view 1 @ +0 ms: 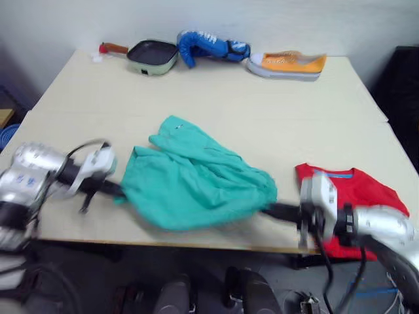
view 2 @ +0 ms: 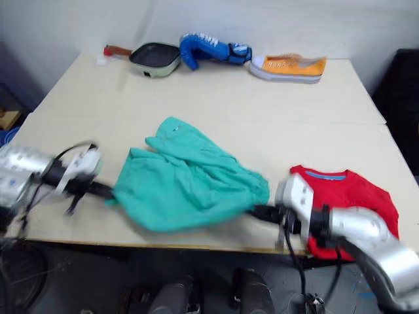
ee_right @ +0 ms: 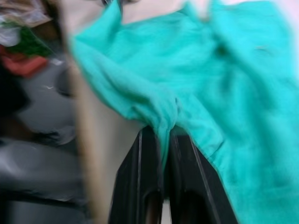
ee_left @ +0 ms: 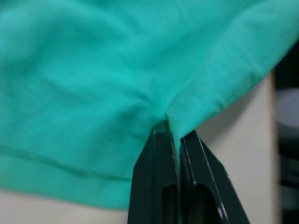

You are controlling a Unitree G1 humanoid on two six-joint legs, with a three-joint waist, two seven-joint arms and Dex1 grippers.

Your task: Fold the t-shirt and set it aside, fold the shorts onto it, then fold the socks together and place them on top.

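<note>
We see the teal shorts [view 1: 196,176] bunched at the near edge of the pale table [view 1: 262,111], the left gripper [view 1: 120,191] at one side, the right gripper [view 1: 267,209] at the other. The red t-shirt [view 1: 357,196] lies folded to the right. A pan [view 1: 152,56], blue glove [view 1: 209,46] and orange shoe [view 1: 288,65] line the far edge.

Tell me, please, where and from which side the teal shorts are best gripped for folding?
The shorts lie bunched on the table. Grip thin fabric folds at their opposite near corners, coming in sideways, as the left gripper and right gripper do now, each shut on a pinch.
</note>
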